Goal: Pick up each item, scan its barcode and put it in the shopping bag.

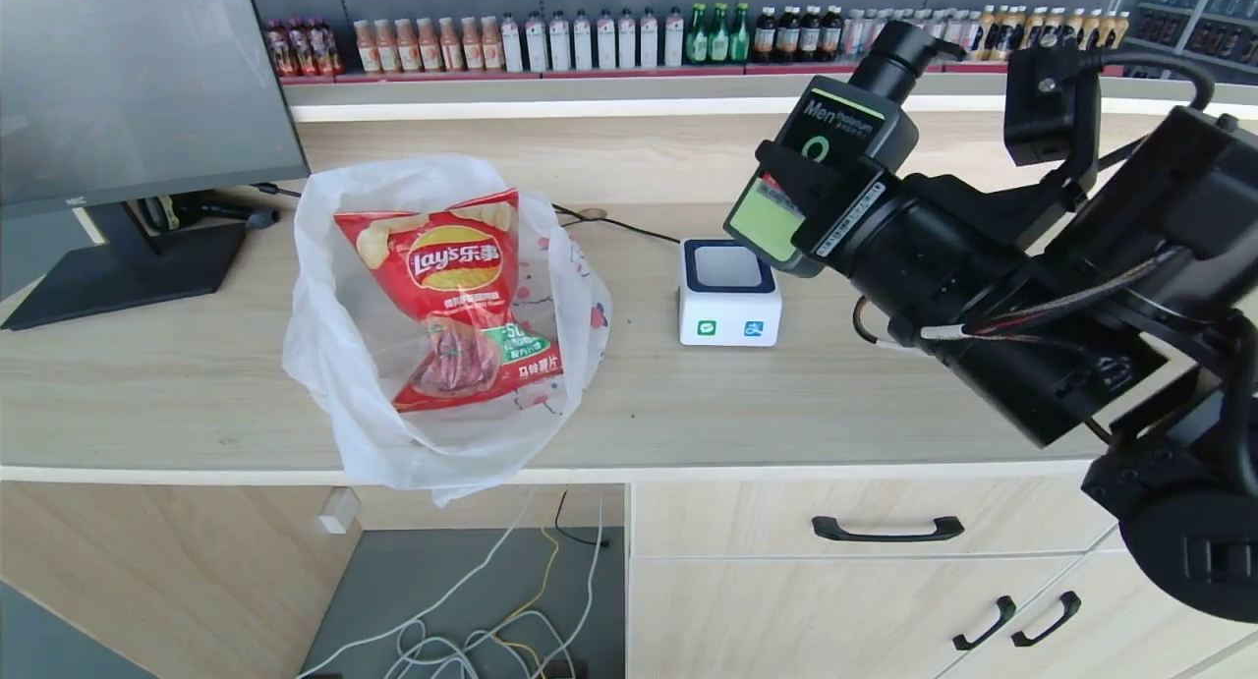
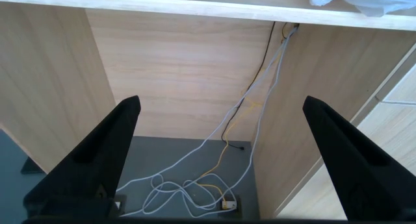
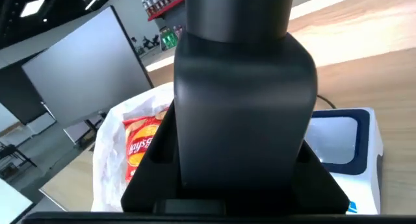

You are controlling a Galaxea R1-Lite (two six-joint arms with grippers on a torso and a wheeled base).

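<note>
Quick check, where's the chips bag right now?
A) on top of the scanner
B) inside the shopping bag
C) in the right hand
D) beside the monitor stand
B: the red chips bag stands inside the white shopping bag on the counter, while the right hand is clamped on a dark pump bottle held off the counter near the scanner.

dark pump bottle [image 1: 847,119] tilted near scanner [image 1: 729,296]; chips [image 1: 452,286] in white bag [image 1: 322,340]
</note>
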